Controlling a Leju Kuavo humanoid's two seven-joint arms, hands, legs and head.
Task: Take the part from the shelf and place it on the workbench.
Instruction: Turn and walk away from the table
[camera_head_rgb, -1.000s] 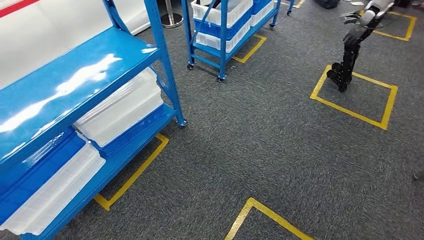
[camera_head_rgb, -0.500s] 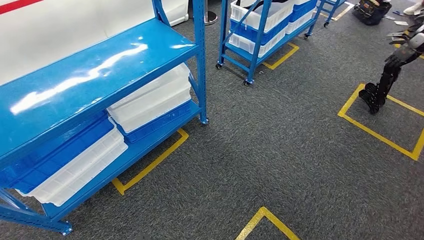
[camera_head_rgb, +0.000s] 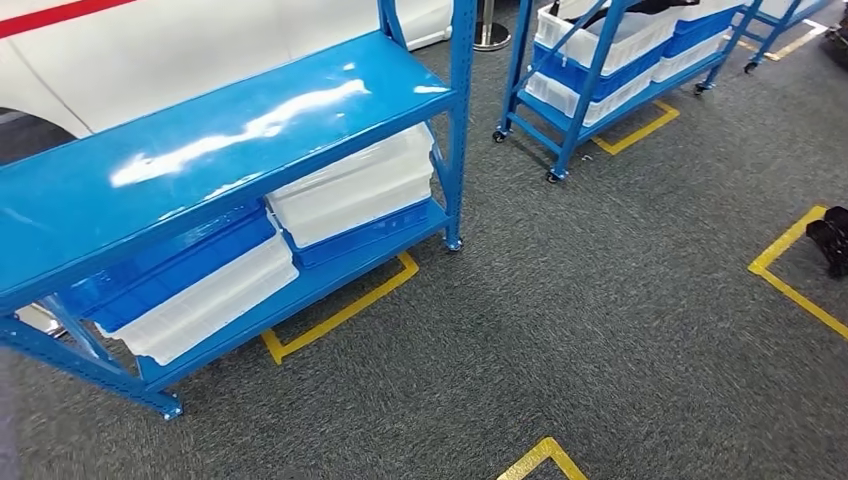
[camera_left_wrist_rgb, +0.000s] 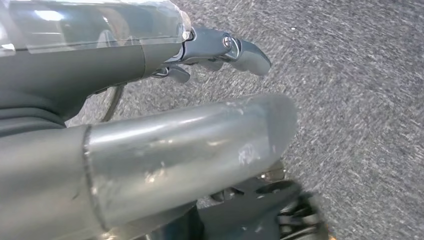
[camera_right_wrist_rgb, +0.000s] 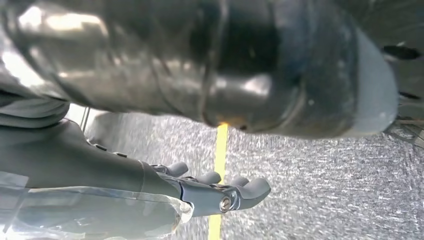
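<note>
Your camera swung toward the blue shelf (camera_head_rgb: 230, 130), so approach continued. Left hand (camera_left_wrist_rgb: 220, 50) and right hand (camera_right_wrist_rgb: 220, 192) hung empty, fingers loosely apart. The part's place among the shelf's trays (camera_head_rgb: 350, 190) was unclear.

This is an industrial workshop or factory logistics floor; a blue steel rack (camera_head_rgb: 230, 150) stands on grey carpet (camera_head_rgb: 560, 330), its lower shelf stacked with blue and white plastic bins (camera_head_rgb: 350, 190); a second blue trolley on castors (camera_head_rgb: 620, 80) carries more white and blue bins behind it; yellow tape lines (camera_head_rgb: 340, 315) on the floor mark out parking bays around the racks and further squares nearby; a white panel with a red stripe (camera_head_rgb: 150, 40) rises behind the near rack.
</note>
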